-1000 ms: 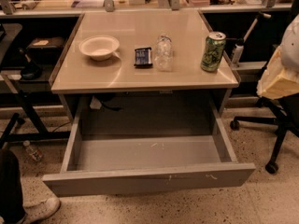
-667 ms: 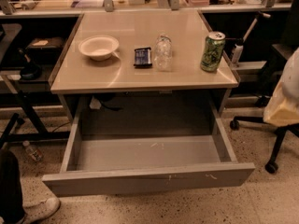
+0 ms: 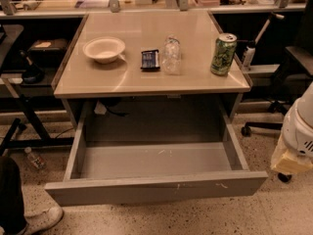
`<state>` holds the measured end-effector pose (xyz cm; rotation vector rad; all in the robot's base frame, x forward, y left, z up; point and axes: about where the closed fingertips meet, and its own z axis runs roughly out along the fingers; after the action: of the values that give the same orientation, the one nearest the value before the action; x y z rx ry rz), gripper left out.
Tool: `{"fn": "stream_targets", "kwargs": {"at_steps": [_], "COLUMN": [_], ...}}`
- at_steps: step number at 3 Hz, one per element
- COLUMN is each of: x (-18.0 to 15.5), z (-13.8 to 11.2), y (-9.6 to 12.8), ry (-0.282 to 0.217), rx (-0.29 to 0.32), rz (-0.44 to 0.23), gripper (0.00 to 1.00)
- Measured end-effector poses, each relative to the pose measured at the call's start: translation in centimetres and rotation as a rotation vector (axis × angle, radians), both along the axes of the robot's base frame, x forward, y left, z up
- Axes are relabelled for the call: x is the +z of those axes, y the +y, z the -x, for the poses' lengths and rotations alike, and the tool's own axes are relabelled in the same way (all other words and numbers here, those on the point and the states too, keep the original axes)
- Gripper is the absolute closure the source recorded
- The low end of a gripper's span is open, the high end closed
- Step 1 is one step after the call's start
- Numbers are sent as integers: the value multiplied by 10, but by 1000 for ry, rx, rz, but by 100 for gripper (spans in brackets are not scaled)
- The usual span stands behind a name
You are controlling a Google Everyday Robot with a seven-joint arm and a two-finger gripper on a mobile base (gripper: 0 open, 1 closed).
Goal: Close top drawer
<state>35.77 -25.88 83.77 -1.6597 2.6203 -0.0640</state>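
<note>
With the gripper point(image 3: 296, 146) hanging at the right edge, its grip state impossible to tell, and the top drawer point(image 3: 156, 188) gaping wide open to its left, you are aiming to press squarely at the front's centre.

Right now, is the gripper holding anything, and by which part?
Cannot be told. The gripper sits at the right edge, partly cut off, apart from the open top drawer; no hold on the drawer shows.

Dim amber light, soft glare toward the front-left corner of the bench point(image 3: 195, 82), overall blur; gripper point(image 3: 293, 153) pale beyond its front-right corner
</note>
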Motion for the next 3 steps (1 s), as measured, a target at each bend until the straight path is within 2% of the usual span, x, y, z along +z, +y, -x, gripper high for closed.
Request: {"fn": "stream_targets", "kwargs": {"at_steps": [1,2,3], "x": [0,-38,-79], "z": [0,14,15], "y": [0,16,33], "ry": [0,78,141], "rx": [0,-2,-27], "rz": [0,-33,-74], "gripper": [100,100,100]}}
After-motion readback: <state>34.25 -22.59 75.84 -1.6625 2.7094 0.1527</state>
